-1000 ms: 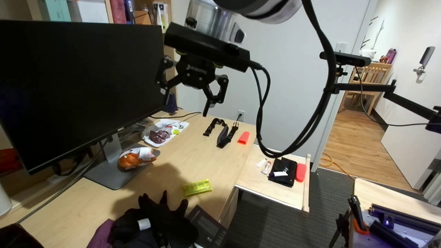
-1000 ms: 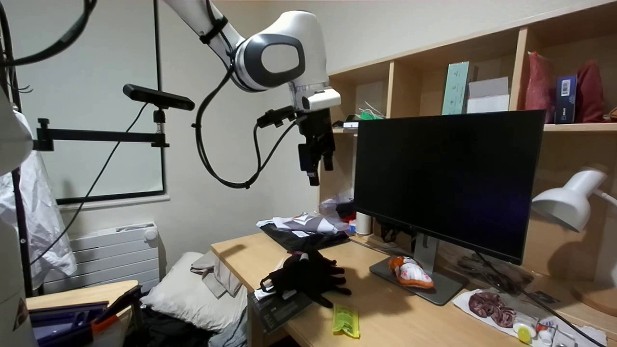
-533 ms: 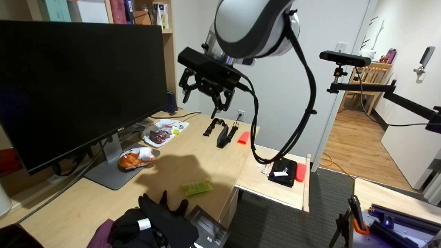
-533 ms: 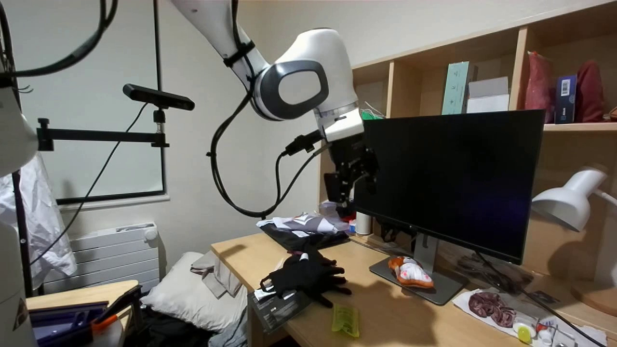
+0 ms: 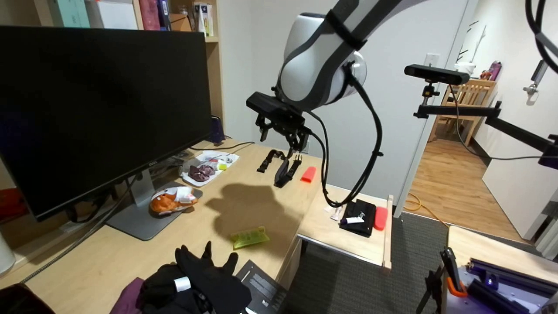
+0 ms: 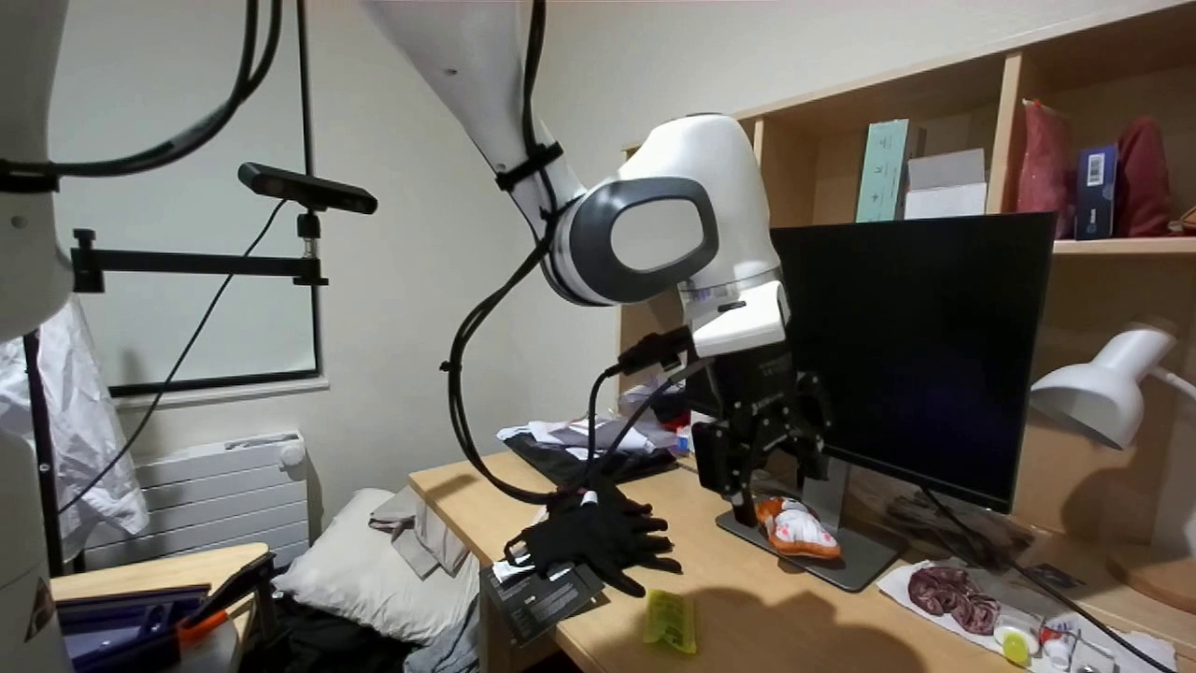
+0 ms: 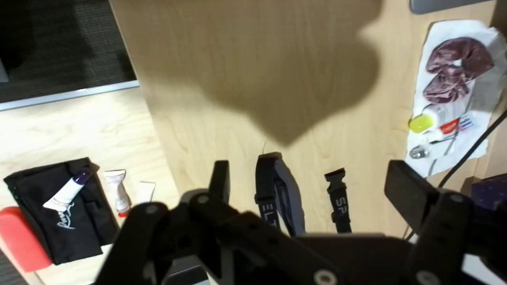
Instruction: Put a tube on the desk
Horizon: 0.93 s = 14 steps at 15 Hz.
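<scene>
The desk shows in both exterior views (image 5: pixel 244 168) (image 6: pixel 747 645) and in the wrist view (image 7: pixel 206 134). On the lower side table (image 7: pixel 91 130) lie small white tubes. A purple-capped tube (image 7: pixel 68 192) rests on a black pouch, also in an exterior view (image 5: pixel 352 220). A red-capped tube (image 7: pixel 118 192) lies beside it, and a white piece (image 7: pixel 147 191), perhaps a third tube, is partly hidden by a finger. My gripper (image 5: pixel 277 145) is open and empty above the desk, also in an exterior view (image 6: pixel 780 486). In the wrist view its fingers (image 7: pixel 313 182) stand apart over a black strap.
The black strap (image 5: pixel 285 172) and a red item (image 5: pixel 308 174) lie on the desk. A monitor (image 5: pixel 104 113), an orange-white plush (image 5: pixel 172 199), a white sheet with small items (image 7: pixel 427 154), a yellow-green packet (image 5: pixel 250 238) and black gloves (image 5: pixel 209 279) are around. Black pouch (image 7: pixel 85 225) on side table.
In both exterior views the arm and gripper have moved down and to the picture's right. The shadow on the desk has moved with them. The fingers stay open and empty.
</scene>
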Each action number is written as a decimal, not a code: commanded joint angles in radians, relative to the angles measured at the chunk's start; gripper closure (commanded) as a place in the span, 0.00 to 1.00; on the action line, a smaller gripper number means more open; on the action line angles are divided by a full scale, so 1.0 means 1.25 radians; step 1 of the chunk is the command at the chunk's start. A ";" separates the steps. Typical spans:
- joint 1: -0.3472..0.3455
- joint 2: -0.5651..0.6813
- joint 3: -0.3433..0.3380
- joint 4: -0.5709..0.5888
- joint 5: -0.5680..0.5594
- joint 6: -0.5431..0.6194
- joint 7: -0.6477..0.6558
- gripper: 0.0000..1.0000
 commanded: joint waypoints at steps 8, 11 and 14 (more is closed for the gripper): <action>-0.009 0.017 -0.100 -0.033 -0.168 -0.175 -0.094 0.00; -0.011 0.025 -0.089 -0.016 -0.132 -0.173 -0.077 0.00; -0.008 0.025 -0.086 -0.013 -0.132 -0.173 -0.077 0.00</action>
